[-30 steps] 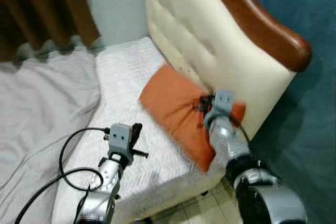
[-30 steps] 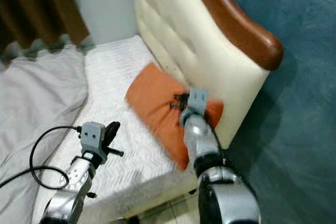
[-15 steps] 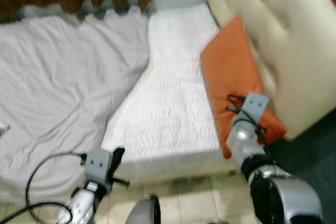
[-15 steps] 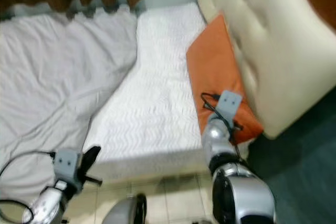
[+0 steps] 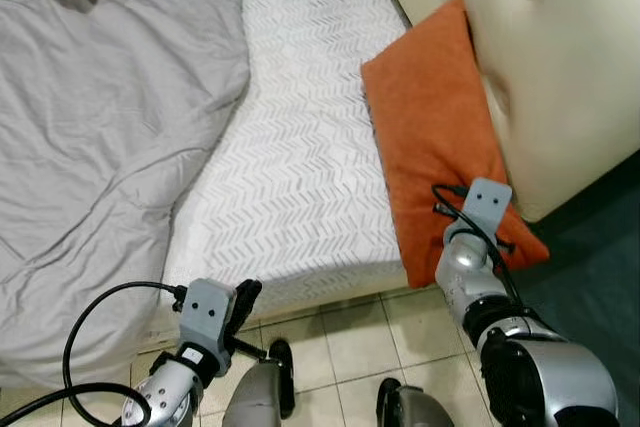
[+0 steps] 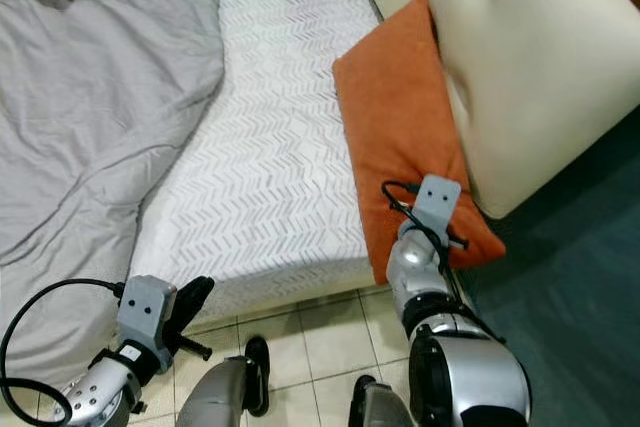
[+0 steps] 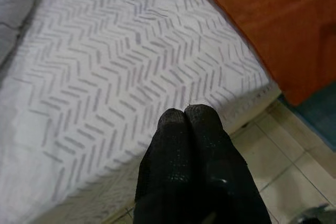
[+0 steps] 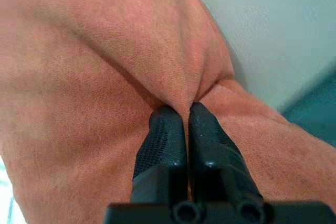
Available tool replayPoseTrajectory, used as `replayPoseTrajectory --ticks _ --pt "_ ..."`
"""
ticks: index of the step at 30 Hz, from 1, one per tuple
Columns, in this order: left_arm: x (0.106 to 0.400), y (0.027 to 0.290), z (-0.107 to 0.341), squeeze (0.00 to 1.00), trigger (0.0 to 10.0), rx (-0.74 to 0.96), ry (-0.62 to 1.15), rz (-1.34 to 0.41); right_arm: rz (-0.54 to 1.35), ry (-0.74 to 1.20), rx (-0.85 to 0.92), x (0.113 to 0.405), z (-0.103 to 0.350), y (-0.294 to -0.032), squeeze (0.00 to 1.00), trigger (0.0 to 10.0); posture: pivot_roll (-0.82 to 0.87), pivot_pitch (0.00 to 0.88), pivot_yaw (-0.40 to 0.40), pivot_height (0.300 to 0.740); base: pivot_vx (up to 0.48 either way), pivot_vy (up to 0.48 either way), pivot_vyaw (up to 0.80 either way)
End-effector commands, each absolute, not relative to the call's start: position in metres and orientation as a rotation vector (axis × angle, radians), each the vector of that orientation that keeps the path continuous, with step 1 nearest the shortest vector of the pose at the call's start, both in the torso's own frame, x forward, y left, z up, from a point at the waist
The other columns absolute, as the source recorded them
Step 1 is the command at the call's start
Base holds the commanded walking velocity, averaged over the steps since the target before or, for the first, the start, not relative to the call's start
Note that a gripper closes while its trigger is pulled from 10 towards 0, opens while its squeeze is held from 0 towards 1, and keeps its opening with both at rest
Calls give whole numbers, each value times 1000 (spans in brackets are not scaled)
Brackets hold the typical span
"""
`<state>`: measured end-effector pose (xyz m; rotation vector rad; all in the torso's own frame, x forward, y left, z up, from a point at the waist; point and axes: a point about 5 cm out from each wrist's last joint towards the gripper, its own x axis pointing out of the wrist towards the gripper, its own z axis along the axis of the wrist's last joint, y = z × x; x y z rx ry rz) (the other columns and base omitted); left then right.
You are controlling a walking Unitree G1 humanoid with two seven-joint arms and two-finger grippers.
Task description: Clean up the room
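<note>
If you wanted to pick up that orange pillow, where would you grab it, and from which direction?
Probably by a pinched fold of cover near the orange pillow's lower corner, coming from the near side of the bed. It lies flat against the headboard, too broad to span, but soft cloth bunches. The right gripper is shut on such a fold.

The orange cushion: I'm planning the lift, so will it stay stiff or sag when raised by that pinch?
Probably saggy: the orange cushion puckers into a fold where the right gripper pinches it. Likely light, since a small pinch gathers it. It may drag on the mattress.
</note>
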<state>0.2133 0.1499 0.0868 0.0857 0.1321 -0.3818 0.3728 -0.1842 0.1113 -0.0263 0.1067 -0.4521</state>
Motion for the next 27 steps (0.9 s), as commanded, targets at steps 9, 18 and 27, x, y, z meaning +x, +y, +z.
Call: replayPoseTrajectory --ticks 9,18,27 --pt "202 147 81 0 10000 70 179 -372 -341 22 -193 389 143 -182 0 0 236 482 13 740 0 0 0" --pt "191 149 82 0 10000 73 201 -369 -309 3 -306 395 155 -185 0 0 268 511 10 740 0 0 0" --pt "188 148 83 0 10000 61 202 -349 -234 -118 -634 402 185 -195 0 0 252 515 -13 740 0 0 0"
